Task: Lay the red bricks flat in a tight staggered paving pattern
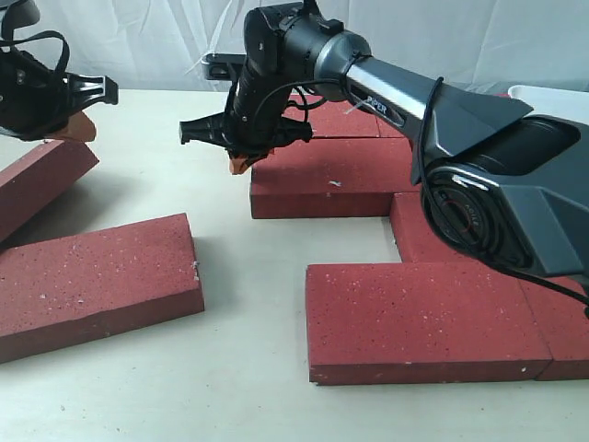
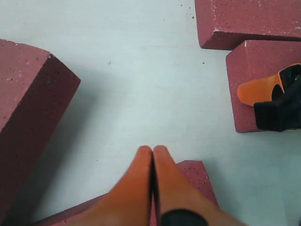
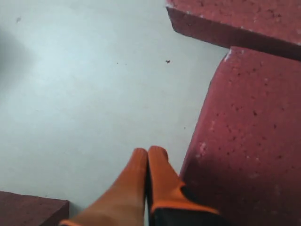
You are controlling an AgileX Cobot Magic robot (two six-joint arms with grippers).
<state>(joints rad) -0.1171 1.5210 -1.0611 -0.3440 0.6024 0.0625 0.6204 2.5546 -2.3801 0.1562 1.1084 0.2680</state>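
Several red bricks lie on the pale table. To the right, a group lies flat and close together: a front brick (image 1: 419, 318), a middle brick (image 1: 336, 180) and a back brick (image 1: 345, 120). One loose brick (image 1: 97, 281) lies flat at the front left. Behind it a tilted brick (image 1: 41, 180) has its far end raised. My left gripper (image 1: 75, 126) is shut and empty just above that raised end; its tips (image 2: 153, 149) hover over a brick corner (image 2: 195, 176). My right gripper (image 1: 241, 164) is shut and empty beside the middle brick's left end (image 3: 254, 132).
More bricks fill the right side (image 1: 433, 230) up to the frame edge (image 1: 561, 322). A white tray corner (image 1: 552, 92) shows at the back right. Bare table (image 1: 248, 267) separates the loose left bricks from the right group.
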